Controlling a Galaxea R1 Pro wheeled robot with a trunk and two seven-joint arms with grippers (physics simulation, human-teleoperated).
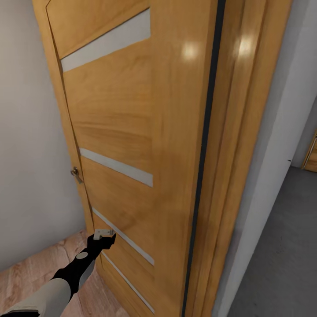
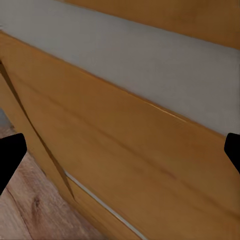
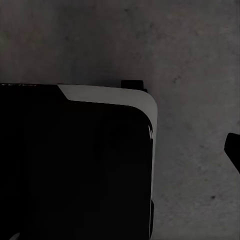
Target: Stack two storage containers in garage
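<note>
Clearly the robot is at a doorway and not yet handling anything: a tall wooden door [image 1: 132, 145] with slanted pale glass strips fills the head view, swung open against a pale wall [image 1: 31, 154], with its small metal handle [image 1: 76, 174] on the edge nearest that wall. The left gripper [image 1: 104, 236] is stretched out low, right up at the door's lower panel just beside one of the glass strips, most likely there to push the door back and keep it out of the way while the base passes through. In the left wrist view its two dark fingertips [image 2: 10, 157] sit far apart at opposite edges of the frame with only door wood between them, so the jaws are spread wide and carry nothing. Beyond the door frame [image 1: 237, 176], on the side away from the handle, a dark grey concrete floor [image 1: 281, 264] begins, which suits the garage; under the arm the floor is light wood planks [image 1: 35, 268]. The right wrist view looks down on that same grey concrete past a dark part of the robot's body [image 3: 75, 165]; one fingertip [image 3: 234, 150] shows at the frame's edge, too little to tell how those jaws stand. Neither orange tub appears anywhere, so I cannot tell where they are.
</note>
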